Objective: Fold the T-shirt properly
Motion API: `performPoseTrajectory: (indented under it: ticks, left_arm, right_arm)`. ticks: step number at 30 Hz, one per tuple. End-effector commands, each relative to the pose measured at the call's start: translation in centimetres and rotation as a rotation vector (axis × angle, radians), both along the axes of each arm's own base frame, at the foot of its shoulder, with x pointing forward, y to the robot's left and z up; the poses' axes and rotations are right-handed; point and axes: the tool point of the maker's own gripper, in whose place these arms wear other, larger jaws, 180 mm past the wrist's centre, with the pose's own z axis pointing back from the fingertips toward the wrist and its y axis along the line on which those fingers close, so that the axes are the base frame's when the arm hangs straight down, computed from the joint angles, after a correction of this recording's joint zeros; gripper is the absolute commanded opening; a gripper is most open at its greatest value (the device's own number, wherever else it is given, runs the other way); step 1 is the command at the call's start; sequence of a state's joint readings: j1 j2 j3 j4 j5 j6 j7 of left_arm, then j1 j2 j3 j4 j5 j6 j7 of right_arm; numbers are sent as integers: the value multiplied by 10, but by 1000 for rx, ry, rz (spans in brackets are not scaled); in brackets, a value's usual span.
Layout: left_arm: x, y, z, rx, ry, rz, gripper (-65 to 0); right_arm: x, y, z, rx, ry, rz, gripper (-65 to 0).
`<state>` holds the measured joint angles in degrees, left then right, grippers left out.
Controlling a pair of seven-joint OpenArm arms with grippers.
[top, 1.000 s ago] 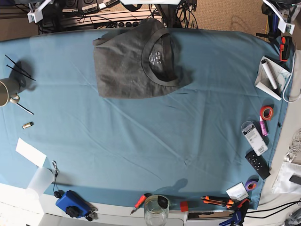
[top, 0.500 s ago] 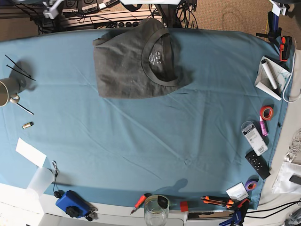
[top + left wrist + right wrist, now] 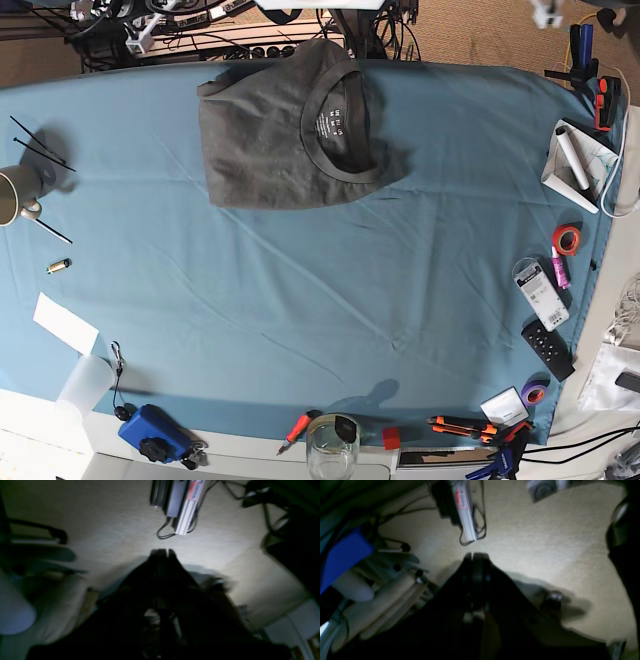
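Overhead view of a teal table cloth. At far left sits a mug, with a white paper slip below it. A dark grey T-shirt lies folded into a rough rectangle at the top centre, collar up, a small white printed label inside the neck, too small to read. At right are an orange tape roll and a black remote. In the wrist views the left gripper and right gripper are both clenched on nothing, tips together, pointing over beige carpet far from the shirt. Ahead of each gripper's tips lies a power strip with a red label, blurred and unreadable.
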<state>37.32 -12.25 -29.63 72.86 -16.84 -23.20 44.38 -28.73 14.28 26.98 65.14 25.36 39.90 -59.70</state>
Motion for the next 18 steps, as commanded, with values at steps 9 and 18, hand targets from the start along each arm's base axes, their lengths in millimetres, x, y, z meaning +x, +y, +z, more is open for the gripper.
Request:
performPoseTrajectory:
  ticks: [9,18]
  left_arm:
    - [17,-12,-51,200,23,-235,-650]
    - [6,-22,-76,223,-64,-212,-650]
  right_arm:
    - [-3,13,-42,-49,8,134,-650]
    - [27,19,-83,-264,-139,225,-650]
